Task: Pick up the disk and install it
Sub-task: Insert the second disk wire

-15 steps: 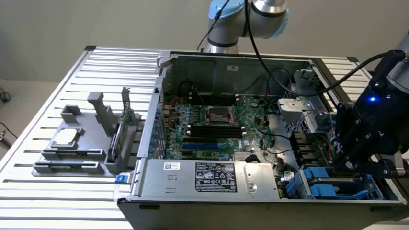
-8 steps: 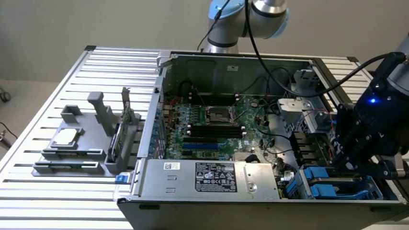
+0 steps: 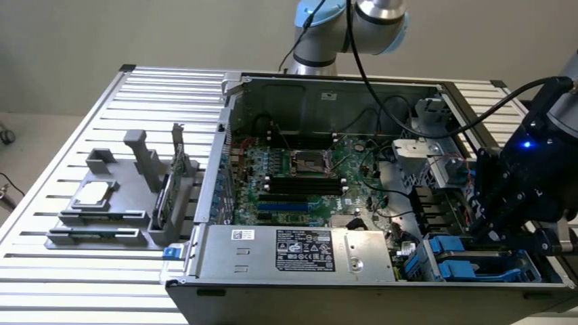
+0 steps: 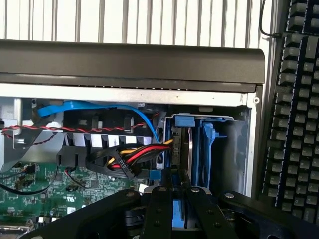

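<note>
1 gripper [image 4: 173, 199] | jaws narrow, clamped on 1 disk [image 4: 180, 219] | held upright at drive bay [image 4: 219, 149] | 1 keyboard [image 4: 294, 109] beside case

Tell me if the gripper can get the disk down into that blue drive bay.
Probably yes. The gripper, shut on the disk, hangs directly over the blue drive bay, whose opening looks unobstructed; the cable bundle lies beside it.

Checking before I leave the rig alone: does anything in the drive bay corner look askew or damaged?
Nothing stands out. The black pincer hangs over the blue plastic drive carriers in the open grey computer case; they stand upright, and the bundled red, yellow and black cables look intact.
</note>
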Controlling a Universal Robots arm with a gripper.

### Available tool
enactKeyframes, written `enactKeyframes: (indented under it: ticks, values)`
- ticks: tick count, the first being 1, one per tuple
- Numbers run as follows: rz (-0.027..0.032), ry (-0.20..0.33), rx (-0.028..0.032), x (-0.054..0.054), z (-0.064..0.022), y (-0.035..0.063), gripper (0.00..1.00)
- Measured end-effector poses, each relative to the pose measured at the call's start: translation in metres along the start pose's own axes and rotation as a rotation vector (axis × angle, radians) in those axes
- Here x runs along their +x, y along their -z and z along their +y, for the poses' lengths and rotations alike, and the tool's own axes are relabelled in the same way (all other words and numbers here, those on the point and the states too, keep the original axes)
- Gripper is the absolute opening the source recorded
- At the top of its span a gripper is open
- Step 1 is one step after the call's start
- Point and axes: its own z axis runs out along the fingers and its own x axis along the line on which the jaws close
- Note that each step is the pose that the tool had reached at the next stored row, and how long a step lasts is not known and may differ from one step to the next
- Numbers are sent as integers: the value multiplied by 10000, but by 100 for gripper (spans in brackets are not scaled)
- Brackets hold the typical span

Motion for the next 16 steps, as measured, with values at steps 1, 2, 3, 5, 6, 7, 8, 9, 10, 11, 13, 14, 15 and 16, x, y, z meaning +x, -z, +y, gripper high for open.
enactKeyframes:
  ticks: [1, 2, 3, 5, 6, 7, 8, 9, 10, 11, 13, 14, 15, 16]
  values:
    - [1, -1, 0, -1, 1, -1, 16]
    - [3, -1, 0, -2, 1, -3, 16]
    - [5, -2, 0, -3, 2, -4, 16]
    - [12, -2, -1, -5, 3, -8, 16]
    - [16, -3, -1, -5, 4, -10, 16]
    - [19, -3, -1, -6, 5, -10, 16]
    - [21, -6, -1, -6, 5, -10, 16]
    - [22, -13, -1, -6, 5, -11, 16]
    - [23, -23, -1, -6, 5, -11, 16]
    - [24, -35, 1, -6, 5, -11, 16]
    - [21, -68, 5, -6, 5, -11, 16]
    - [20, -87, 9, -6, 5, -11, 16]
    - [19, -109, 14, -6, 6, -11, 16]
    - [19, -133, 21, -6, 6, -10, 16]
